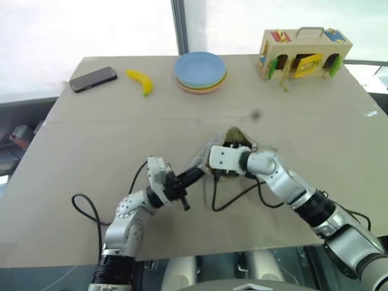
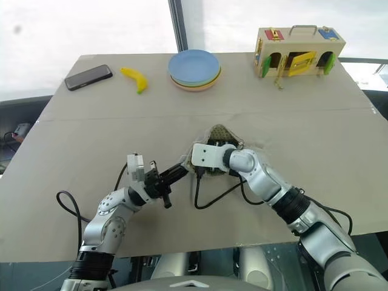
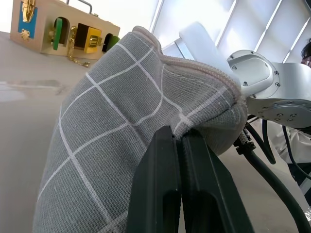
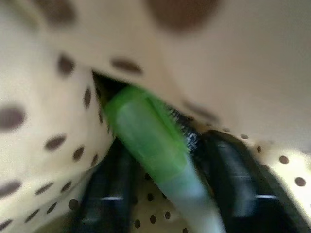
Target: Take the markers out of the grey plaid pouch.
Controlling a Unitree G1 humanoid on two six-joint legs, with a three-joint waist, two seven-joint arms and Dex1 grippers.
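Grey plaid pouch (image 3: pixel 121 136) is pinched by the left hand (image 3: pixel 181 145) while the right hand (image 4: pixel 170 194), inside, straddles the green marker (image 4: pixel 150 141), grip unclear; next, withdraw it.

A black phone (image 1: pixel 93 79) and a banana (image 1: pixel 140 80) lay at the table's (image 1: pixel 339 157) far left, stacked plates (image 1: pixel 200 71) beside them, a wooden latch box (image 1: pixel 303 54) far right

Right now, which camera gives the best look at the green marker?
The right wrist view: the green marker lies between the right gripper's jaws inside the dotted lining. In the eye views the grey plaid pouch and right arm cover it; the left wrist view gives the pouch's outside.
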